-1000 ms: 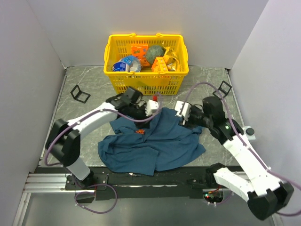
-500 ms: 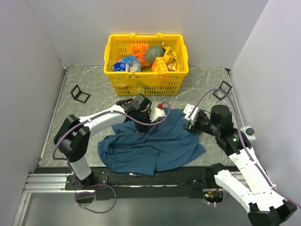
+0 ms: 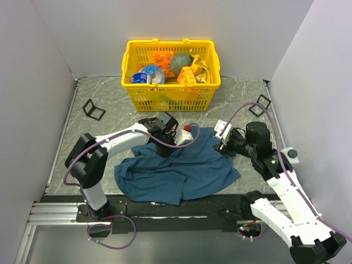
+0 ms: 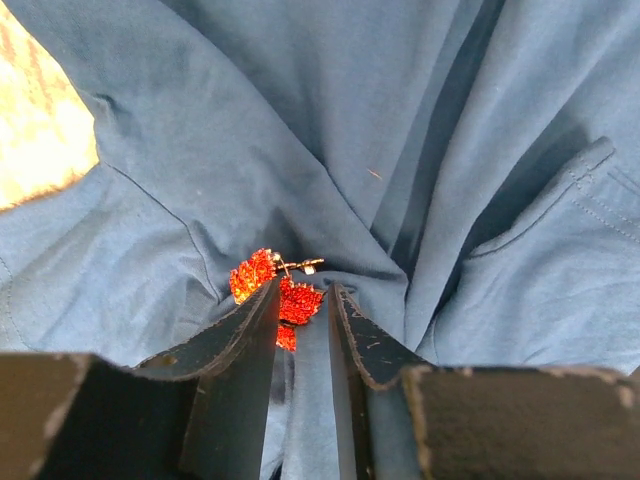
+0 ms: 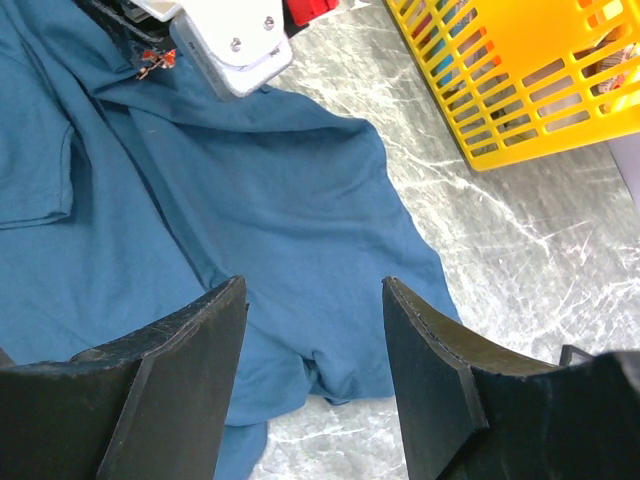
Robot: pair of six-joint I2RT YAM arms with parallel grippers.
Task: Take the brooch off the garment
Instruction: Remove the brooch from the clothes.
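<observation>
The brooch [image 4: 255, 275] is sitting in a fold of the garment [image 4: 450, 150]. The left gripper [image 4: 303, 292] is straddling it with fingers barely apart; whether they are pinching it, I cannot tell. The right gripper [image 5: 315, 300] is hovering wide open over the garment's edge.

The brooch [image 4: 250, 278] sits half hidden behind the left pincer [image 4: 303, 290]; possibly pinched, hard to tell.
</observation>
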